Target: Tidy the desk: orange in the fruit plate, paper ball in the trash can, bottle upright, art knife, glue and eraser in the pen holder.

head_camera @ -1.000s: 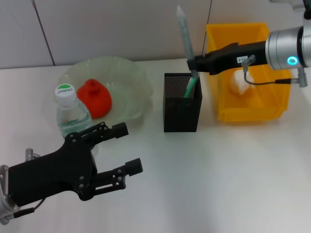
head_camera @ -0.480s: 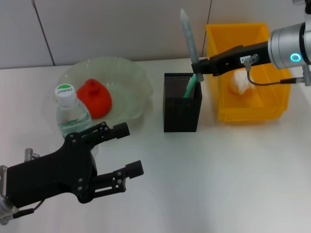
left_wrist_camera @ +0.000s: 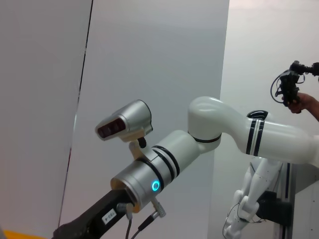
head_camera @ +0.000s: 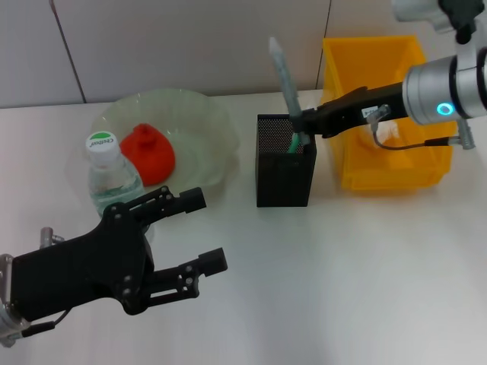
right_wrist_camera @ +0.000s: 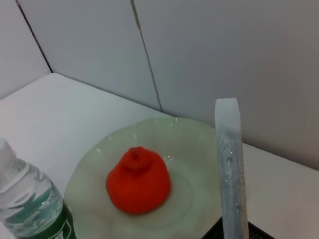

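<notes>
The translucent glitter glue stick [head_camera: 283, 80] has tilted left and sunk deeper into the black mesh pen holder [head_camera: 284, 161], gripped by the right tool [head_camera: 300, 122]. Left tool [head_camera: 199, 230] hovers spread wide over the bench [head_camera: 342, 266].

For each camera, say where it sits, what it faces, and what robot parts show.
Head: above, looking down at desk; left end effector near, right end effector at holder.
Left wrist: faces up at wall; only right arm shows.
Right wrist: faces plate, orange, bottle; right fingertips show.
Shared by head and right wrist: orange, glue.
</notes>
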Robot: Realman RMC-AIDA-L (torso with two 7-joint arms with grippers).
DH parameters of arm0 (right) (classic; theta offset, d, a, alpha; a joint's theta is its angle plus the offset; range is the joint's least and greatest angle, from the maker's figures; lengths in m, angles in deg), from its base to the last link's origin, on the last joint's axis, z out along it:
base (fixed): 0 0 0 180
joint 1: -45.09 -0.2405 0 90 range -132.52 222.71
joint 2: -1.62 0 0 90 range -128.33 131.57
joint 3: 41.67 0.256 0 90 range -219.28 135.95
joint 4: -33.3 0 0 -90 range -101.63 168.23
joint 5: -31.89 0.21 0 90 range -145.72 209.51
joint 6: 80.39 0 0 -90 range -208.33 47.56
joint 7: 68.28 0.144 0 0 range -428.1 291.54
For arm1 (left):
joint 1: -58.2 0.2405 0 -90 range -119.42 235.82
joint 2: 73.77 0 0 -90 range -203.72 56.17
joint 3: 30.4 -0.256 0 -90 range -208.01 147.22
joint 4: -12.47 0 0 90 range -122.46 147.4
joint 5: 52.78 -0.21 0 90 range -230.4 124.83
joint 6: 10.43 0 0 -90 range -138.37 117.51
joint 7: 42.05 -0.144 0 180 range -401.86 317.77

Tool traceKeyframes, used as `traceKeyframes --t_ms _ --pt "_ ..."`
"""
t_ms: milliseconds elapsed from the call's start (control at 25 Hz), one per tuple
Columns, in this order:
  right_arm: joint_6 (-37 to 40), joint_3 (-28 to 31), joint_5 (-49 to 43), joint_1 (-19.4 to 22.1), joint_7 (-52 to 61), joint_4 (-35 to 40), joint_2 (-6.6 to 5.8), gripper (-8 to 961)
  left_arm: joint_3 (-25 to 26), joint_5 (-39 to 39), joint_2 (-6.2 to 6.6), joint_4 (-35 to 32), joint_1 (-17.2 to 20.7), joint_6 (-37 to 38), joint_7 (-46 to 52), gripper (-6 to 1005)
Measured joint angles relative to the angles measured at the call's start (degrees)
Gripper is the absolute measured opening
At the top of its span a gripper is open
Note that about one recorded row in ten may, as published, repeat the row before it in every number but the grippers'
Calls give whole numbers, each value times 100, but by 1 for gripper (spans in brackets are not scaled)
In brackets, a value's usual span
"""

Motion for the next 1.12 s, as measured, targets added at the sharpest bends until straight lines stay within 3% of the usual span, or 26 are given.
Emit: traceKeyframes --t_ms 1120 --pt "-628 -457 -161 38 -91 144 0 161 0 -19 0 -32 -48 3 113 809"
